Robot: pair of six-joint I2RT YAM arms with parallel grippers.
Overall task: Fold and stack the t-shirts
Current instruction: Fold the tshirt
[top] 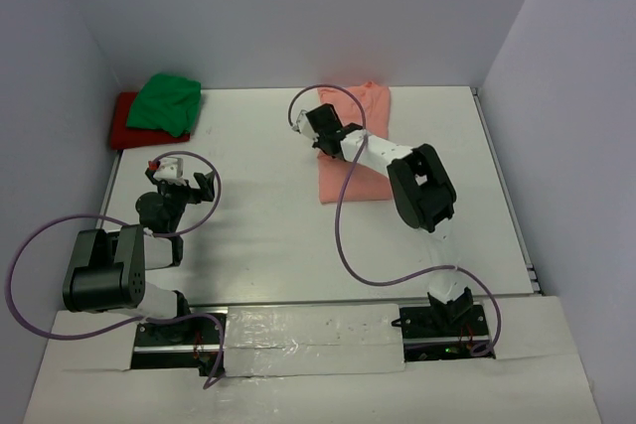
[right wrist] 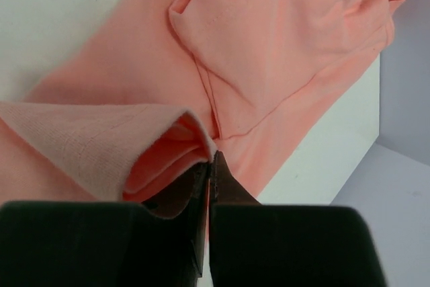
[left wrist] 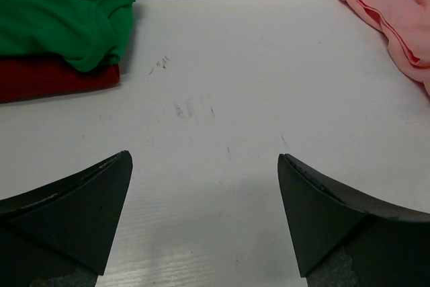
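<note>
Salmon-pink t-shirt (right wrist: 282, 38) seemingly pinched in right jaws.

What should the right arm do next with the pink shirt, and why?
Probably lift slightly and carry the pinched edge across the salmon-pink shirt: the right claw is shut on a raised fold while the rest lies flat.

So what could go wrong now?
The right gripper pinches only a thin edge of the pink shirt, so the cloth might slip out. Pulling might drag the whole shirt, not fold it. The green shirt lies crumpled on the red shirt, so stacking there may topple.
</note>
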